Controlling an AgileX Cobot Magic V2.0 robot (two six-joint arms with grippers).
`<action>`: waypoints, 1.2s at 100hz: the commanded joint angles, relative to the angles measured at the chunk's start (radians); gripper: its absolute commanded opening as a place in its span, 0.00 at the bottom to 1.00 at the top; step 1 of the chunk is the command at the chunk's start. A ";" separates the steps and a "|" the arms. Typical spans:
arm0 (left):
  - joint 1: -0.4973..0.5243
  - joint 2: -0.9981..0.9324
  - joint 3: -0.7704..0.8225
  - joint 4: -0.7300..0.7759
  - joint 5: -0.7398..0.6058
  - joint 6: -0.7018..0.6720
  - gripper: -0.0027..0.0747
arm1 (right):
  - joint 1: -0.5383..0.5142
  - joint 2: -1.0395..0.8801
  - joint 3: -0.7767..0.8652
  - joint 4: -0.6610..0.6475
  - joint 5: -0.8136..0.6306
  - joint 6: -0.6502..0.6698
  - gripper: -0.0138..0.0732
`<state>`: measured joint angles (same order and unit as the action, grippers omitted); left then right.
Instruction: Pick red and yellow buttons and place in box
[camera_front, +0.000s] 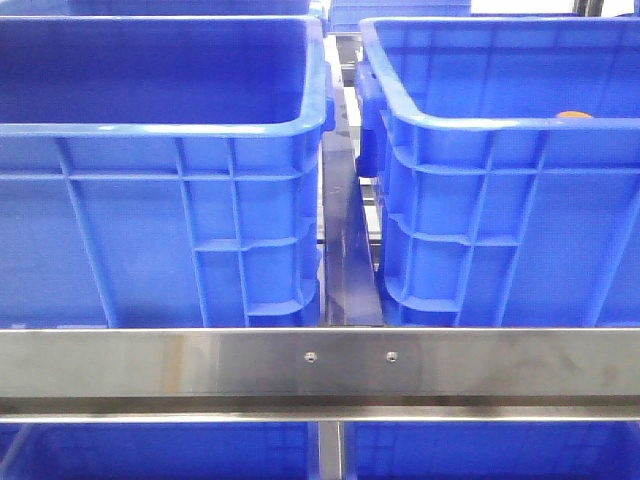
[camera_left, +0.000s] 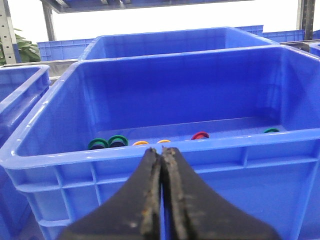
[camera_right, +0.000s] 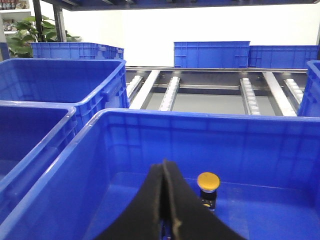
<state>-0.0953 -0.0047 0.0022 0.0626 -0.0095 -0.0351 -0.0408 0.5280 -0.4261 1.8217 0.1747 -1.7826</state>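
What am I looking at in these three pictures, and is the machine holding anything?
It is a two-armed robot. One camera looks forward over two blue crates, the left crate and the right crate, behind a metal rail. The other two cameras ride on the wrists. The left pincer hangs before a crate of small rings: green ones, a red one. The right pincer hangs over a crate holding an orange-yellow-topped button. Both pincers are shut and hold nothing.
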 joint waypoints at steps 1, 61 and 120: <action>0.003 -0.034 0.042 -0.010 -0.083 0.000 0.01 | -0.004 0.001 -0.026 0.037 0.030 -0.007 0.08; 0.003 -0.034 0.042 -0.010 -0.083 0.000 0.01 | -0.004 0.000 -0.032 -0.696 0.034 0.685 0.08; 0.003 -0.034 0.042 -0.010 -0.083 0.000 0.01 | 0.024 -0.031 -0.008 -1.785 -0.191 1.798 0.08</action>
<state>-0.0953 -0.0047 0.0022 0.0626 -0.0095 -0.0351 -0.0308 0.5147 -0.4228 0.1815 0.1019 -0.1243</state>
